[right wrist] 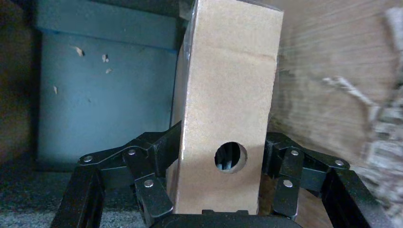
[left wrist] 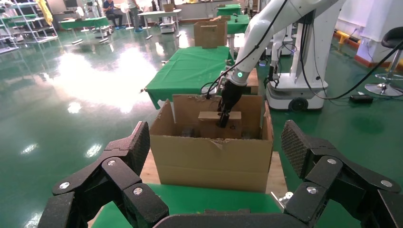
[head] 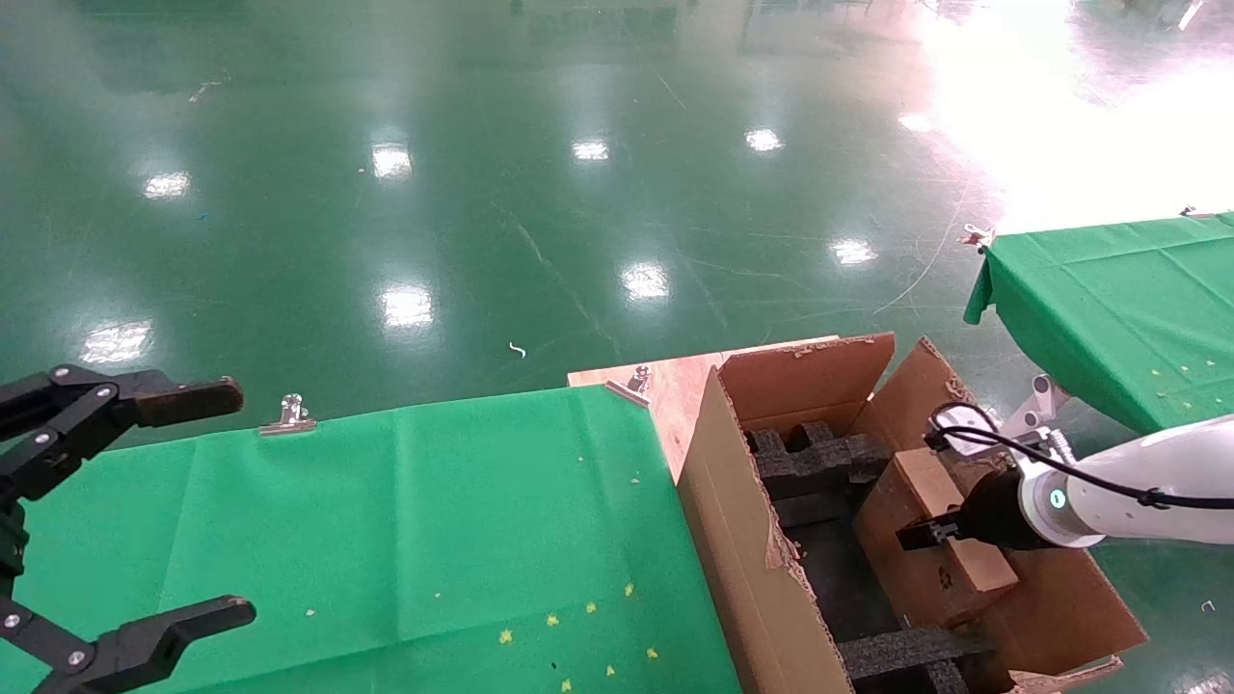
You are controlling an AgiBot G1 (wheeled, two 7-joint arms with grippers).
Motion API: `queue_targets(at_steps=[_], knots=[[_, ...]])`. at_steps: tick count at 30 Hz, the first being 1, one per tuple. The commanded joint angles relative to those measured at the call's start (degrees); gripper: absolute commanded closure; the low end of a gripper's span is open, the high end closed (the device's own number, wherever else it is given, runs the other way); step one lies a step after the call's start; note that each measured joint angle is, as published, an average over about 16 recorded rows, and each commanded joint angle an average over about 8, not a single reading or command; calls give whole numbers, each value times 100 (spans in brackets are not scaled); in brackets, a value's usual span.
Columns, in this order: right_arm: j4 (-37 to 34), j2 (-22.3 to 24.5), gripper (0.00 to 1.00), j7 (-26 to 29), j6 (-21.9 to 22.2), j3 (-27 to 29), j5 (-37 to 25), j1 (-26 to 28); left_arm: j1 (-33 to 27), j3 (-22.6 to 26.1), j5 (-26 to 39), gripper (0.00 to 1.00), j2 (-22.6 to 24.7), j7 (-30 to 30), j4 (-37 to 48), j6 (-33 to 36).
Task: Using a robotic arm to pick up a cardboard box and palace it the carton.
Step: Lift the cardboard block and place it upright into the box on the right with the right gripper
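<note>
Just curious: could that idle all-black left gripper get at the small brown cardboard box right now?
Probably not: the left gripper hovers open over the green table, while the box sits inside the large carton, clamped by the right gripper.

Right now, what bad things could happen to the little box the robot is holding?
The small brown cardboard box, clamped by the right gripper, sits inside the large brown flapped carton. If let go here, it may tip onto the black foam inserts. It might also snag the carton's ragged wall. The left gripper waits open.
</note>
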Motion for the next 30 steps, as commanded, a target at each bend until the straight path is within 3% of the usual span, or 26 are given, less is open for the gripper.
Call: queue_targets(at_steps=[1, 3, 5, 11, 13, 30], knots=[[-99, -58, 100, -118, 10, 22, 98, -103, 0, 1, 0, 0, 0, 0, 0, 0], [-188, -93, 100, -235, -3, 58, 190, -158, 0, 1, -1, 0, 0, 1, 0, -1], [-263, -121, 92, -343, -17, 95, 273, -198, 0, 2, -1, 0, -1, 1, 0, -1], [-393, -177, 17, -558, -39, 176, 445, -281, 0, 3, -2, 0, -1, 2, 1, -2], [-410, -187, 0, -581, -39, 188, 470, -296, 0, 3, -2, 0, -1, 2, 1, -3], [-376, -160, 0, -550, -54, 180, 428, -240, -1, 5, -5, 0, -1, 3, 4, -2]])
